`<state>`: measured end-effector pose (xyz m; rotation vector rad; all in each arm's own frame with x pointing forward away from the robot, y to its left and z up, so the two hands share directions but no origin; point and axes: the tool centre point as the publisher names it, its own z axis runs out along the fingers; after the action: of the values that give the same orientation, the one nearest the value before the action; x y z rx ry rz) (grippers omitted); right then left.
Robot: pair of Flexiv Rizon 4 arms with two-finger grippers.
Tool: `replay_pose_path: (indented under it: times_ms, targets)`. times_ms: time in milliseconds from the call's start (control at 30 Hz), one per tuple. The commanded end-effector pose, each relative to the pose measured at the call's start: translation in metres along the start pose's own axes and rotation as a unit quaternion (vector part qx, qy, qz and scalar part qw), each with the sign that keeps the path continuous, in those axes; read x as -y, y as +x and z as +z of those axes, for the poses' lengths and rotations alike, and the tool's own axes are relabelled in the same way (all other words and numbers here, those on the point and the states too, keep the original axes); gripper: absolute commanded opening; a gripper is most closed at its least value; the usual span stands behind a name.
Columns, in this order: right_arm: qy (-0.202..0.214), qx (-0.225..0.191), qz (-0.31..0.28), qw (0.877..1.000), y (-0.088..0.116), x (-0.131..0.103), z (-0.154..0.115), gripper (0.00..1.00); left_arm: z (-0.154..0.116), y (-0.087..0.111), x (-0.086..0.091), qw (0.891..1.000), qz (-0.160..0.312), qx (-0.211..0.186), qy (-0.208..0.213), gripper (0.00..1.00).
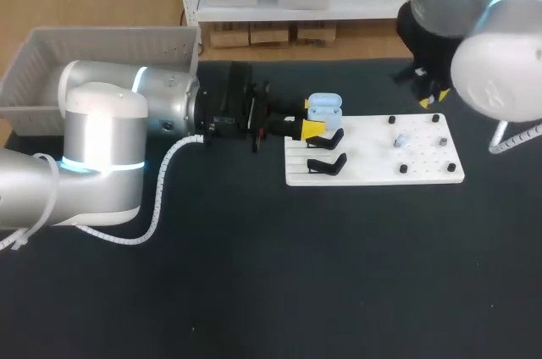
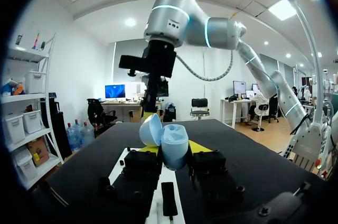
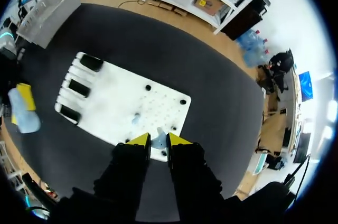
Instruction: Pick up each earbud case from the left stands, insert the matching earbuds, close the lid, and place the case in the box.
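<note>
A light blue earbud case [image 1: 323, 108], its lid open, is held just above the left end of the white board [image 1: 373, 156]. My left gripper [image 1: 315, 127] is shut on it. In the left wrist view the case [image 2: 174, 147] sits between the yellow tips with the lid [image 2: 150, 129] tilted back. My right gripper [image 1: 432, 96] hangs over the board's far right part. In its own view the right gripper [image 3: 159, 140] is shut on a small light blue earbud [image 3: 158, 141]. A second earbud [image 1: 401, 140] lies on the board [image 3: 119, 105].
Black stands [image 1: 326, 164] line the board's left end, under and beside the held case. Small black pegs [image 1: 403, 169] dot the board's right half. A grey bin [image 1: 102, 58] stands at the table's back left, behind my left arm.
</note>
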<state>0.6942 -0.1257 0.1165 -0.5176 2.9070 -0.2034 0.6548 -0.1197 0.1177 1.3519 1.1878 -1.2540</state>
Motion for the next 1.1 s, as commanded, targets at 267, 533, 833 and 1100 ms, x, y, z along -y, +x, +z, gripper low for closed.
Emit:
replay_pose_path:
  times_ms: [267, 533, 833, 1100]
  targets:
    - [-0.025, 0.038, 0.078, 0.996, 0.015, -0.085, -0.096, 0.0, 0.001, 0.001, 0.0, 1.0, 0.0, 0.0, -0.001, 0.0]
    - [-0.026, 0.045, 0.092, 0.994, 0.022, -0.108, -0.102, 0.0, 0.001, 0.001, 0.0, 1.0, 0.0, 0.0, -0.001, 0.0]
    - [-0.026, 0.045, 0.092, 0.994, 0.022, -0.108, -0.102, 0.0, 0.001, 0.001, 0.0, 1.0, 0.0, 0.0, -0.001, 0.0]
    - [-0.018, 0.042, 0.1, 0.994, 0.021, -0.113, -0.103, 0.0, 0.001, 0.001, 0.0, 1.0, 0.0, 0.0, -0.001, 0.0]
